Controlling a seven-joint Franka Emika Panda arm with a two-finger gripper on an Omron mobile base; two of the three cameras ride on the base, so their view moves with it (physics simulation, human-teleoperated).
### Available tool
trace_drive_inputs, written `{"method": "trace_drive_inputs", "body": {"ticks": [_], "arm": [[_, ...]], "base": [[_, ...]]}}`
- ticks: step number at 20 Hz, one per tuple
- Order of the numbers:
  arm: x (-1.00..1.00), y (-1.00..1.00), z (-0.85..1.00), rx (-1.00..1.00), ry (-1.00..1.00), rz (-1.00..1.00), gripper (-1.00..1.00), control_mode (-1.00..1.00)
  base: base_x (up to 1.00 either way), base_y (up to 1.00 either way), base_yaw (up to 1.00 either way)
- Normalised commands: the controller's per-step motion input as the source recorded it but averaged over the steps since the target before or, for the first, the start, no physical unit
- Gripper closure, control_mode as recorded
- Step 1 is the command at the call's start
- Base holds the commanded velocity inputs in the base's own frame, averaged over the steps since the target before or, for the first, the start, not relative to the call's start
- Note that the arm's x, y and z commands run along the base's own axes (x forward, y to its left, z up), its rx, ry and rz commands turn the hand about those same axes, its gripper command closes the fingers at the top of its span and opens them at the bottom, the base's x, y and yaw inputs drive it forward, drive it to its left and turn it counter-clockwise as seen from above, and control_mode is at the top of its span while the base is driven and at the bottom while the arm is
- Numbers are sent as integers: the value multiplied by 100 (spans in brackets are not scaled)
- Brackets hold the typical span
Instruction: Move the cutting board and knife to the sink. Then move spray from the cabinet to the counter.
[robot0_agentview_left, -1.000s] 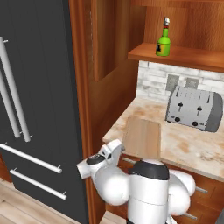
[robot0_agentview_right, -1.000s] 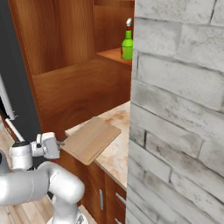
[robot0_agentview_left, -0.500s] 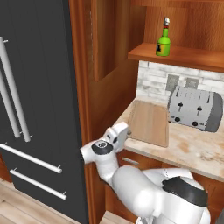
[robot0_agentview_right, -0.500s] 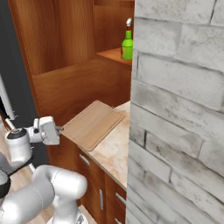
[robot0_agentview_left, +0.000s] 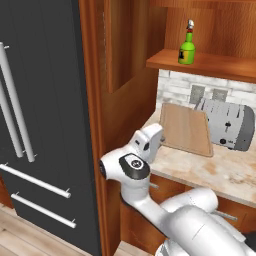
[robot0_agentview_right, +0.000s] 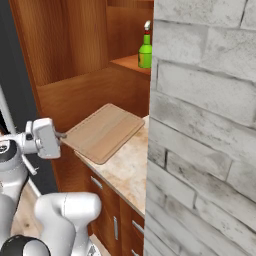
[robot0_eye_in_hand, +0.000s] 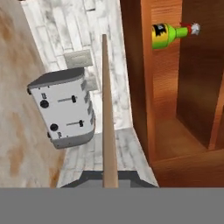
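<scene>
My gripper (robot0_agentview_left: 159, 136) is shut on the near left edge of the cutting board (robot0_agentview_left: 185, 128), a light-wood board held off the counter (robot0_agentview_left: 222, 172) and tilted, its far side raised toward the toaster. From the right the gripper (robot0_agentview_right: 62, 135) pinches the board's (robot0_agentview_right: 105, 131) corner. The hand view looks along the cutting board (robot0_eye_in_hand: 107, 109) edge-on. The green spray (robot0_agentview_left: 187, 48) stands upright on the open cabinet shelf (robot0_agentview_left: 210, 64), above and behind the board; it is also visible as the spray (robot0_agentview_right: 145, 49) and the spray (robot0_eye_in_hand: 169, 33). The knife and the sink are out of view.
A grey toaster (robot0_agentview_left: 227, 124) stands by the tiled back wall just right of the board. A dark fridge (robot0_agentview_left: 40, 125) with long bar handles fills the left, past a wooden side panel (robot0_agentview_left: 95, 100). A stone wall (robot0_agentview_right: 205, 125) blocks the right base view.
The board went from held low at the counter's edge to lifted higher and tilted up in my shut gripper. The arm has stretched up and forward.
</scene>
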Motion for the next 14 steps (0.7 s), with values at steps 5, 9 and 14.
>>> {"method": "trace_drive_inputs", "body": {"ticks": [5,9,14], "arm": [[-87,-13,71,-1,1,0,100,-100],[-90,-2,60,-4,0,0,100,-100],[-71,0,50,-7,0,2,100,-100]], "base": [[0,0,0],[0,0,0],[0,0,0]]}}
